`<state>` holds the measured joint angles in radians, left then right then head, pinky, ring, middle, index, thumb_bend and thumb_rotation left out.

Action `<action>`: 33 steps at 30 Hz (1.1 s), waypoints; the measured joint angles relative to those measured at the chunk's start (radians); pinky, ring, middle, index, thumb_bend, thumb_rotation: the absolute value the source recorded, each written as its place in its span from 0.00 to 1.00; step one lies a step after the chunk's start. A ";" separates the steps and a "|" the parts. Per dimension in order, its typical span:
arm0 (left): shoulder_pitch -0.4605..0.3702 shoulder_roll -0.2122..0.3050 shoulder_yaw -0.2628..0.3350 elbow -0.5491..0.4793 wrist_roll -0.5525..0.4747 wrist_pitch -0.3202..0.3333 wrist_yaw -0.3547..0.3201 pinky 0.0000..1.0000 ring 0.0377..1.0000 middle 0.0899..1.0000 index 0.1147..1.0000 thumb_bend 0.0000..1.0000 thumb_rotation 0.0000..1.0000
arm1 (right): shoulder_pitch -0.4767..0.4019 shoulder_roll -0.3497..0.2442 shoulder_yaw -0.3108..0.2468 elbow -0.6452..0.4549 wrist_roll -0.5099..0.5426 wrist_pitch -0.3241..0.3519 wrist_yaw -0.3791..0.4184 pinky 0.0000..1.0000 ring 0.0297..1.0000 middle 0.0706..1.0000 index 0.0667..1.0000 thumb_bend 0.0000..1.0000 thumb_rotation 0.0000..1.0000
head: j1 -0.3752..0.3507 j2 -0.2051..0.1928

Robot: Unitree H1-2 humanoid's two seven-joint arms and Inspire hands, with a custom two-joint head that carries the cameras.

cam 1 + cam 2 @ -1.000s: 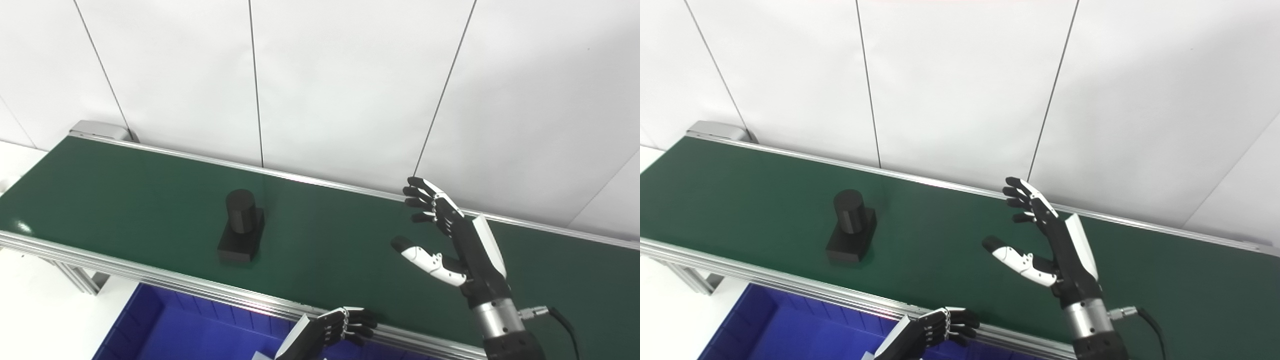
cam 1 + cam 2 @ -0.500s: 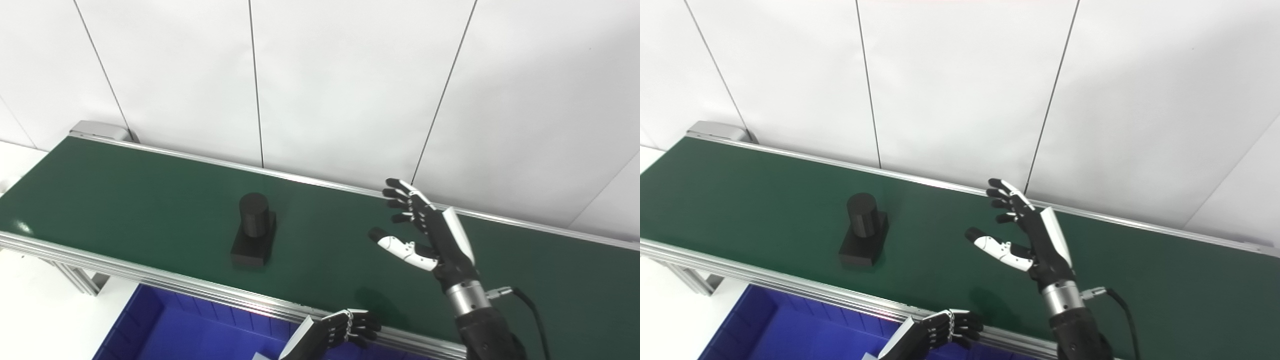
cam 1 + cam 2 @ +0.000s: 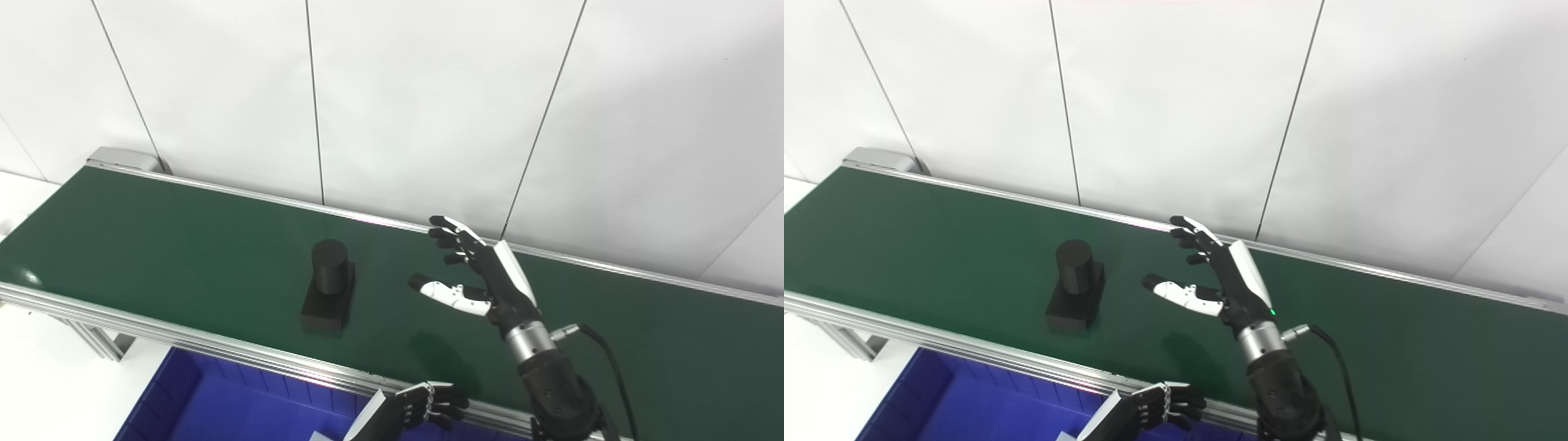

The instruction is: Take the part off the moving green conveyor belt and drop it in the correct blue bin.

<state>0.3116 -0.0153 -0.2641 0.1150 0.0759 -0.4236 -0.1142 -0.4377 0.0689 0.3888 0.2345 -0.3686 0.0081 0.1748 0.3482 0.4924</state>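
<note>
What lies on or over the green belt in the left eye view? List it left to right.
Black part → right hand, open, above the belt.

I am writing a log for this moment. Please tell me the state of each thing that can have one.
black part: upright on the belt, untouched
green belt: carrying only the part
right hand: open, above the belt, beside the part
left hand: fingers curled, holding nothing, at the belt's near rail
blue bin: interior mostly out of view
</note>
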 measured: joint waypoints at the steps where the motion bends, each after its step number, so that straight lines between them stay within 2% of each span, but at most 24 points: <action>1: 0.001 0.000 -0.001 0.000 0.001 0.000 0.001 0.64 0.69 0.71 0.71 0.87 0.61 | -0.009 0.005 0.003 0.016 -0.002 0.000 -0.001 0.77 0.82 0.82 0.86 0.68 0.47 | 0.000 0.002; 6: 0.024 -0.003 -0.007 -0.022 0.000 0.000 0.008 0.64 0.68 0.71 0.70 0.87 0.61 | -0.022 0.012 0.024 0.051 -0.020 0.000 -0.005 0.79 0.82 0.81 0.86 0.68 0.47 | 0.003 0.005; 16: 0.036 -0.002 -0.017 -0.032 0.000 0.000 0.019 0.64 0.69 0.71 0.70 0.87 0.61 | -0.059 0.038 0.037 0.191 -0.037 -0.014 -0.036 0.75 0.80 0.79 0.84 0.70 0.42 | 0.005 0.012; 23: 0.037 -0.002 -0.022 -0.033 -0.002 0.000 0.020 0.64 0.69 0.71 0.70 0.87 0.61 | -0.105 0.071 0.043 0.298 -0.048 -0.022 -0.074 0.77 0.82 0.79 0.84 0.72 0.42 | 0.006 0.012; 33: 0.040 -0.002 -0.025 -0.034 -0.002 0.000 0.023 0.64 0.68 0.71 0.71 0.86 0.61 | -0.158 0.093 0.041 0.463 -0.050 -0.079 -0.123 0.78 0.83 0.80 0.84 0.75 0.40 | 0.015 0.012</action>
<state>0.3512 -0.0171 -0.2889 0.0806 0.0739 -0.4239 -0.0910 -0.5962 0.1618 0.4297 0.6974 -0.4190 -0.0710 0.0517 0.3635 0.5047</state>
